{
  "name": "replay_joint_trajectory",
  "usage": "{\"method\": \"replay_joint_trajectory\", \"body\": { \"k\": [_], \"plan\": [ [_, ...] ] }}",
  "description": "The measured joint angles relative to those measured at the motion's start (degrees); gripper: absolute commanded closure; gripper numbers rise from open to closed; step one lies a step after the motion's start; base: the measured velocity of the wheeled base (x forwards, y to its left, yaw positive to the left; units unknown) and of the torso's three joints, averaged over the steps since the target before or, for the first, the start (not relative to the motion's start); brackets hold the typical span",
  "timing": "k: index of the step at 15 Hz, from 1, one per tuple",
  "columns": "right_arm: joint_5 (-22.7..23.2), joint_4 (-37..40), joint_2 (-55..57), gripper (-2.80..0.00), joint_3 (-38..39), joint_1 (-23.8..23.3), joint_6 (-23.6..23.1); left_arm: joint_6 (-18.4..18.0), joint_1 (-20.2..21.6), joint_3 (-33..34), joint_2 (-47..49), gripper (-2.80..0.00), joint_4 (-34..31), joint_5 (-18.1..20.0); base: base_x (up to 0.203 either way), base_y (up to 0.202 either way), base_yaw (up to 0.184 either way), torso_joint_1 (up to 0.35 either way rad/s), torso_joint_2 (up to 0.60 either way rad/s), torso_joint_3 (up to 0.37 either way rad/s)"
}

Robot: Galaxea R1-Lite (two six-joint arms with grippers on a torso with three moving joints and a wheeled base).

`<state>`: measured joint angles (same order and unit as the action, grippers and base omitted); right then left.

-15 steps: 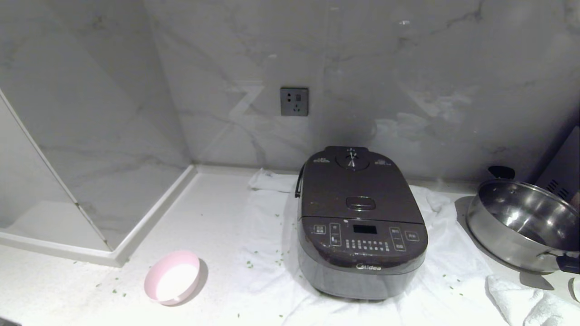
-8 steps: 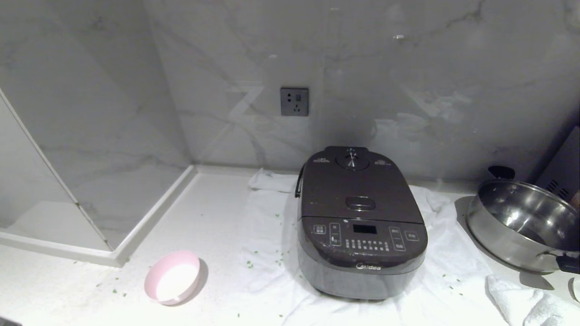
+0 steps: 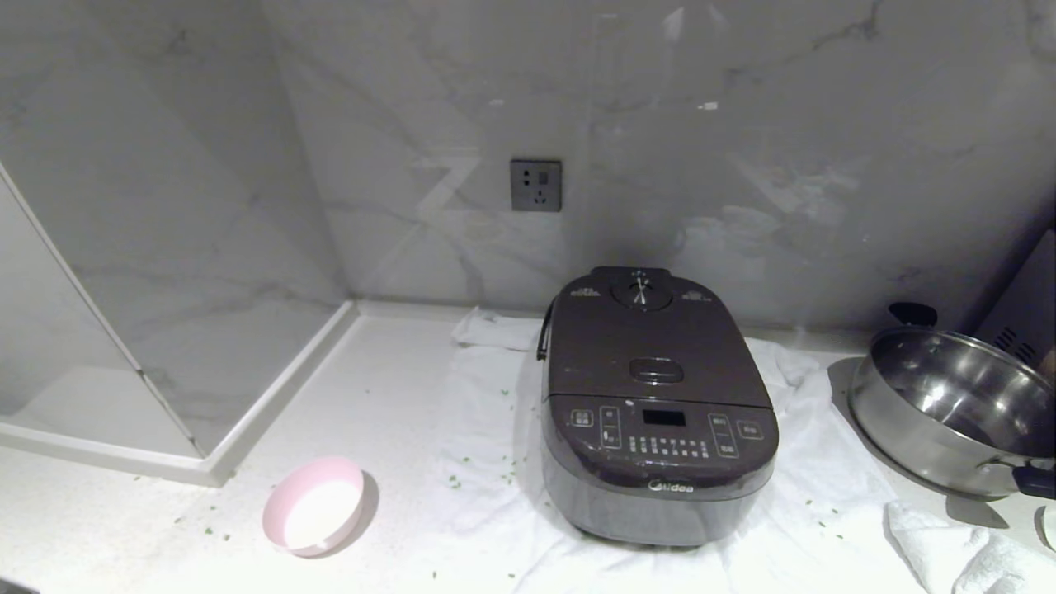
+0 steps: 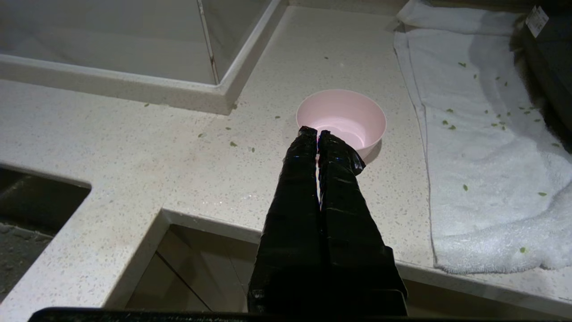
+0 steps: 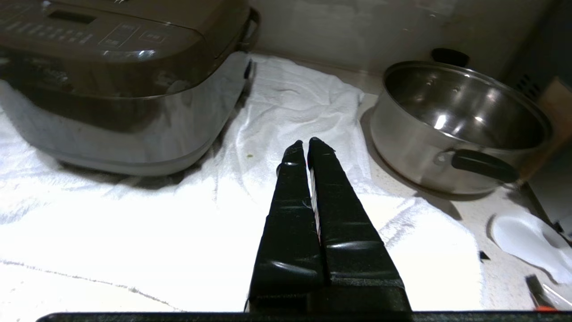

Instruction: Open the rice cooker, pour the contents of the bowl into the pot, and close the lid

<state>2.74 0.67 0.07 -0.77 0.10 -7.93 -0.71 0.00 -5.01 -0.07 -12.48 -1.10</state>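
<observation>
Worktop (image 3: 396,388): pale speckled stone that meets a grey marble wall with a socket (image 3: 535,185); it carries everything below.
Towel (image 3: 487,462): white cloth spread flat on the worktop under and around the rice cooker; its front edge reaches the worktop's edge in the left wrist view.
Rice cooker (image 3: 656,404): sits on the towel near the wall, button panel facing the robot, black side handle on its left.
Lid (image 3: 648,346): flat and shut on the cooker, so the inner pot is hidden.
Steel pan (image 3: 957,408): shiny and level, right of the cooker, at the towel's right edge, well apart from the bowl.
Left claw (image 4: 317,133): black fingers pressed together, holding nothing; it hangs out past the worktop's front edge, tips pointing at the bowl in the left wrist view.
Right claw (image 5: 308,145): fingers likewise closed and empty, over the towel between the cooker and the steel pan.
Bowl (image 3: 314,505): pale pink, upright on bare worktop left of the towel, well apart from the cooker; its white inside shows no contents.
Green bits (image 4: 451,126): small chopped pieces scattered loose on the towel and on the worktop around the bowl.
</observation>
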Motion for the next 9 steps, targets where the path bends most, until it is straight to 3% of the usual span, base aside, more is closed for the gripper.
{"method": "replay_joint_trajectory", "body": {
  "k": [9],
  "plan": [
    [-1.12, -0.62, -0.05, 0.0, 0.77, 0.06, 5.1, 0.0, 0.0, 0.02, 0.0, 0.0, 0.0, -0.05, 0.0, 0.0, 0.0, 0.0, 0.0, 0.0]
  ]
}}
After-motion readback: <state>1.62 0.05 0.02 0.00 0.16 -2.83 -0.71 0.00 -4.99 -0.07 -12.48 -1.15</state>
